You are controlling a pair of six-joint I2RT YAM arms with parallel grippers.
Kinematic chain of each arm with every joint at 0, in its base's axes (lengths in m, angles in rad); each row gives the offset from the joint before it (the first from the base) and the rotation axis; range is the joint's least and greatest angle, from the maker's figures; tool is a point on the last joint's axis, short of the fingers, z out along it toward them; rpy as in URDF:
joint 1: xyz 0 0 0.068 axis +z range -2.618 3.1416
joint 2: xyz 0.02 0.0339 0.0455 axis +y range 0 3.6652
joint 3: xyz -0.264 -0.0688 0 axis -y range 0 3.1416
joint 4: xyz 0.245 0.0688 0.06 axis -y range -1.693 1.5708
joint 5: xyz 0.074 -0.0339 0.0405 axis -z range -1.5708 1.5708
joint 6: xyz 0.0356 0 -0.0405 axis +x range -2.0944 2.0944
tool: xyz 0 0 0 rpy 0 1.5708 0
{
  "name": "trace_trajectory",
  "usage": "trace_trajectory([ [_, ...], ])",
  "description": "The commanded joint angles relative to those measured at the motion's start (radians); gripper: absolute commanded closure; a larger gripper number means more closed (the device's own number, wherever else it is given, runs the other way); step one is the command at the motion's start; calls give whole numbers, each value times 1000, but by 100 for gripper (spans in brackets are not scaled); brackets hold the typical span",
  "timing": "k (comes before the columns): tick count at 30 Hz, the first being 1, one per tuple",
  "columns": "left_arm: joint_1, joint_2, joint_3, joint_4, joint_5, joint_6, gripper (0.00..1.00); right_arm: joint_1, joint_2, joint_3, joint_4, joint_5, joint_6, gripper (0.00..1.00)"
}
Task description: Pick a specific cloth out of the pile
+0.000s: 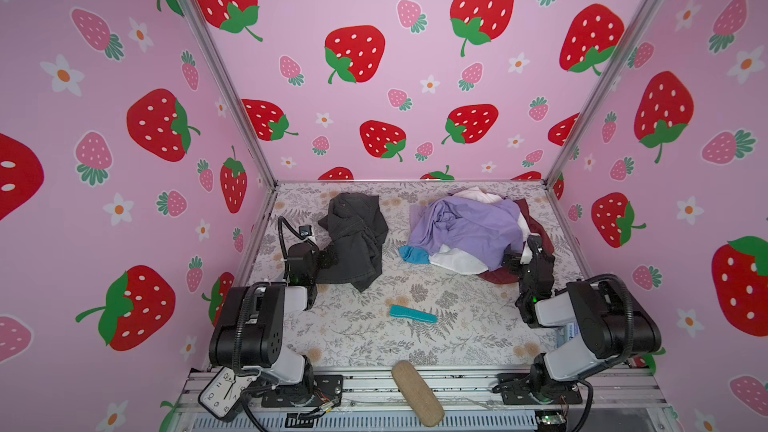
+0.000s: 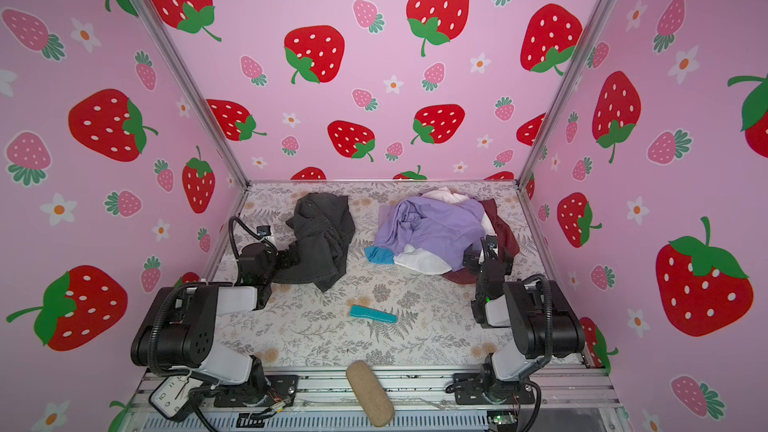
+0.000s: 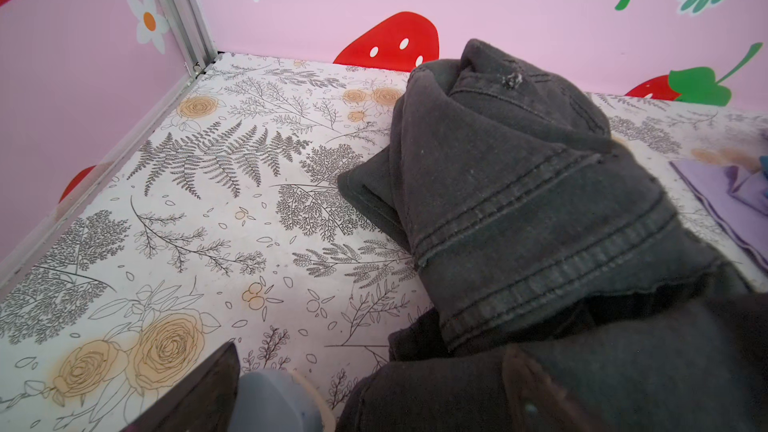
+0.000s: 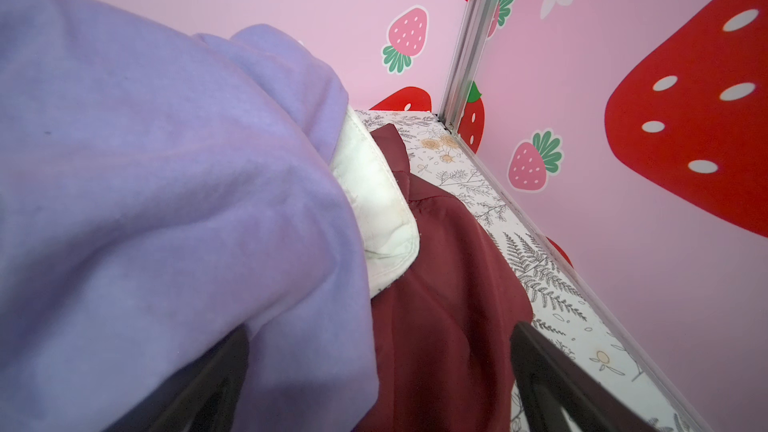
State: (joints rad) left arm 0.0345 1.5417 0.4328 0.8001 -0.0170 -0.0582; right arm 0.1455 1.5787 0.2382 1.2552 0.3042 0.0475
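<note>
Front rail: a cork-coloured roll [image 1: 417,392] lies across the metal rail, just off the floral tabletop [image 1: 361,338].
Nearest cloth: a small teal ribbed strip [image 1: 413,313] lies alone on the tabletop, well apart from both heaps and not part of the job.
Left end effector [image 1: 330,258]: low at the near edge of the charcoal denim trousers [image 1: 355,234]. Its jaws stand wide, with a dark fold lying between the fingers, and nothing is clamped.
Right end effector [image 4: 380,334]: jaws wide, nosed into the near right side of the pile [image 1: 469,230]. The lavender shirt [image 4: 166,180] and the maroon garment [image 4: 440,284] sit between the fingers, and neither is pinched.
Task cloth: the trousers lie crumpled on the left half of the tabletop, with bare tabletop between them and the pile.
Pile: on the right half, toward the back wall. Lavender is on top, with white and teal-blue showing at the near edge and maroon underneath.
Step, as judged: the trousers look already separated, so what remains is the left arm's hold on them.
Doing it well: close on a thick stitched seam, not a loose single layer. Lift up and away from the pile so the legs do not drag. Back the right arm out straight so the lavender shirt does not snag.
</note>
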Motion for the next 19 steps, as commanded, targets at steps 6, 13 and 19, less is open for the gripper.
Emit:
trace_trajectory([
  [6,-7,9,27,-42,29,25,1,-7,-6,10,33,-8,-2,0],
  [13,-9,8,27,-41,28,25,1,-7,-5,13,30,-7,-3,0],
  [19,-9,8,28,-42,28,24,1,-8,-5,12,30,-8,-3,0],
])
